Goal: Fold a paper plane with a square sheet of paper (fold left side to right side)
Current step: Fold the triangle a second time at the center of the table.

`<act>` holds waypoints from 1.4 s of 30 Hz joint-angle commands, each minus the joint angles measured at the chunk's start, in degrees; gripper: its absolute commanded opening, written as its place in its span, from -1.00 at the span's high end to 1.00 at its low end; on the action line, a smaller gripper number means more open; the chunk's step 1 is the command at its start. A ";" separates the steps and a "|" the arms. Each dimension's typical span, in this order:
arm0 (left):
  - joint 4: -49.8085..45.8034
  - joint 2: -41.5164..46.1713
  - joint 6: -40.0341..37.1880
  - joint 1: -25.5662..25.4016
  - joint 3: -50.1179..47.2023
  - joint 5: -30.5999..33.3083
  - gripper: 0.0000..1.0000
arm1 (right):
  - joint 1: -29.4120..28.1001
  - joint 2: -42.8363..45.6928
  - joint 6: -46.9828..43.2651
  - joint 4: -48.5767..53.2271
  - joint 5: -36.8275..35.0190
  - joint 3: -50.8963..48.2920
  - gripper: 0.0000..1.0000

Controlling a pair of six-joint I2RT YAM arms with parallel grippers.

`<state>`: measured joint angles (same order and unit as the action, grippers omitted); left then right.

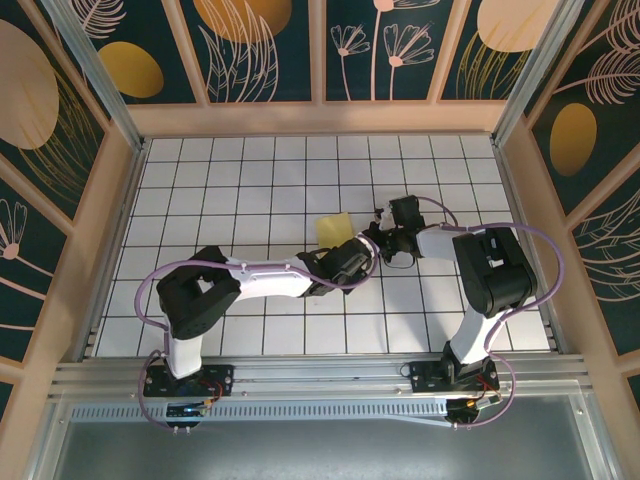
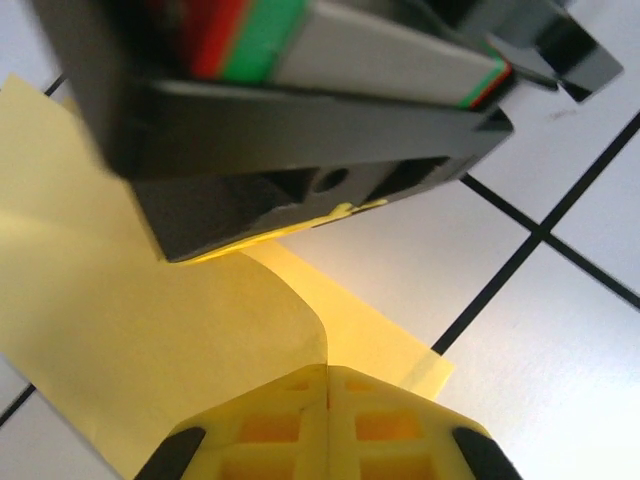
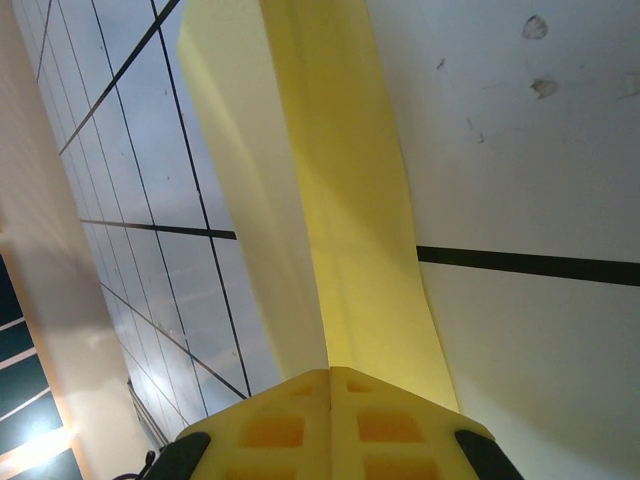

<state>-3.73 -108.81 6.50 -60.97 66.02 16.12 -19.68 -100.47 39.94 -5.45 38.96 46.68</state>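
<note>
White grid table (image 1: 200,180) carries the sheet (image 1: 332,228) near its middle, one edge lifted and curling, left gripper (image 2: 328,372) and right gripper (image 3: 330,372) both pinching it, so the left-to-right fold looks begun but uncreased, with later folds remaining.

The right gripper (image 3: 330,372) sits at the bottom of the view, its two yellow pads pressed together with no gap. The pale-yellow sheet of paper (image 3: 345,200) runs straight out ahead of the tips and seems to be pinched between them. Its left part rises as a paler flap that looks lifted off the table (image 3: 520,150). A black grid line (image 3: 530,265) crosses to the tool's right, with faint smudges (image 3: 535,27) farther ahead.
</note>
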 commanded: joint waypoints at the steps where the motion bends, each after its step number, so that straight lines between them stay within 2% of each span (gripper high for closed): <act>1: -0.93 2.63 1.07 -0.05 -0.36 -2.19 1.00 | 0.87 3.12 -0.73 0.26 -1.56 2.50 0.86; 8: 0.07 3.81 4.79 1.09 -1.62 -9.48 1.00 | 4.80 9.47 -3.09 0.32 -3.00 0.60 0.41; 13: 3.59 5.46 8.48 3.89 -4.32 -16.64 1.00 | 7.84 14.89 -6.80 3.28 -4.05 -3.70 0.35; 16: 6.43 6.61 10.71 5.92 -6.15 -21.18 1.00 | 8.13 17.88 -8.29 3.87 -3.60 -6.95 0.39; 20: 9.18 7.07 12.97 8.03 -7.54 -26.85 1.00 | 7.70 20.40 -7.12 0.75 -0.75 -12.19 0.71; 24: 11.10 6.75 14.66 9.69 -8.74 -30.37 1.00 | 4.73 21.68 -3.67 -4.72 0.77 -17.15 0.99; 28: 12.86 6.19 16.34 11.21 -9.75 -33.66 1.00 | 0.02 20.35 0.15 -10.93 0.55 -20.30 1.00; 33: 12.78 5.80 16.63 11.99 -9.81 -34.15 1.00 | -4.39 15.98 2.61 -14.74 -1.09 -20.88 1.00; 42: 11.83 4.35 17.08 13.55 -9.70 -33.66 1.00 | -5.90 12.06 0.67 -8.34 -5.01 -18.77 1.00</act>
<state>7.49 -103.26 22.85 -47.92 56.66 -16.53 -25.15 -87.61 41.25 -15.99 36.07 26.48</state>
